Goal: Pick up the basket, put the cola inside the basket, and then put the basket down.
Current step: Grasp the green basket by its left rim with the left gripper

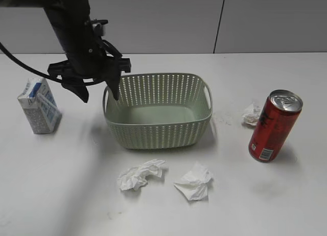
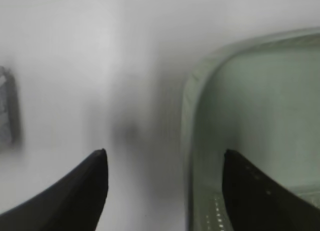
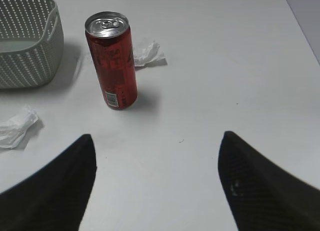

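Exterior view: one basket (image 1: 158,111) stands on the white bench (image 1: 61,195), upright, with nothing inside it. One cola (image 1: 275,125) stands upright well to its right, apart from it. One white-and-blue carton (image 1: 39,105) stands to the basket's left. Three crumpled tissues lie about: two in front of the basket (image 1: 141,174) (image 1: 194,181) and one (image 1: 251,114) just beside the cola, behind it. The left gripper (image 1: 99,94) hangs with its jaws spread wide astride the basket's left rim, one finger inside and one outside; contact cannot be told. In the right wrist view the right gripper (image 3: 156,156) is also spread wide, holding nothing, above bare bench near the cola (image 3: 112,60).
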### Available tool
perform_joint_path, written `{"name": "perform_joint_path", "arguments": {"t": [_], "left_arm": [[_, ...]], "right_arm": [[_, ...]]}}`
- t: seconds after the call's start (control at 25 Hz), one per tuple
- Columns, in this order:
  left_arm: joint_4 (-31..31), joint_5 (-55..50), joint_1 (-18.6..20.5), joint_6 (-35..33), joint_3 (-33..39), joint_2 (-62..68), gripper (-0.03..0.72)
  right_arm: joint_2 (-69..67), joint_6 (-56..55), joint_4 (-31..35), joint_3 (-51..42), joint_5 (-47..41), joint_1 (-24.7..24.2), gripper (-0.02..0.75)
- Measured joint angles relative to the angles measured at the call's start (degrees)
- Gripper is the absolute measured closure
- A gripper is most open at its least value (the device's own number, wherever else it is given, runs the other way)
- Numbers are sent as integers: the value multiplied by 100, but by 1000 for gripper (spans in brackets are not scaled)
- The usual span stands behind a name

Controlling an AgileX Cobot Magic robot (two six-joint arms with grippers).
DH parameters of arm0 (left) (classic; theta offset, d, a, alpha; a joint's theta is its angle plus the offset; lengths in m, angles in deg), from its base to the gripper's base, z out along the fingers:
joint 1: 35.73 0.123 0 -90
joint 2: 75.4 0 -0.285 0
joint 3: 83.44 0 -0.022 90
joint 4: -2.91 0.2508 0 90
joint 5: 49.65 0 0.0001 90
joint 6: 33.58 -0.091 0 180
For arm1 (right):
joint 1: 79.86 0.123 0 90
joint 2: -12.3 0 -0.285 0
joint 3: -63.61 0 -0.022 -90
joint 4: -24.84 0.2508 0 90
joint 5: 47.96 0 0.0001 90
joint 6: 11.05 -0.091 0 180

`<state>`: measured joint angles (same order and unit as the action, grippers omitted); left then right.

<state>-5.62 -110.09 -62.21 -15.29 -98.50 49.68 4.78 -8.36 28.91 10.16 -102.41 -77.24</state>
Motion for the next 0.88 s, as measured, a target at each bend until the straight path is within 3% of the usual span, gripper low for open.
{"name": "perform_joint_path", "arguments": {"t": [0.36,0.44,0.64,0.88], "left_arm": [[400,160,-205,710,0,359,169],[400,160,-205,747,0,359,237],[344,160,-210,764,0,359,509],[125,209,-210,766,-5,411,582]], "right_arm": [[0,-11,0,0,0,0,152],[0,-11,0,0,0,0,152],[0,-27,0,0,0,0,152],[0,-28,0,0,0,0,152]]}}
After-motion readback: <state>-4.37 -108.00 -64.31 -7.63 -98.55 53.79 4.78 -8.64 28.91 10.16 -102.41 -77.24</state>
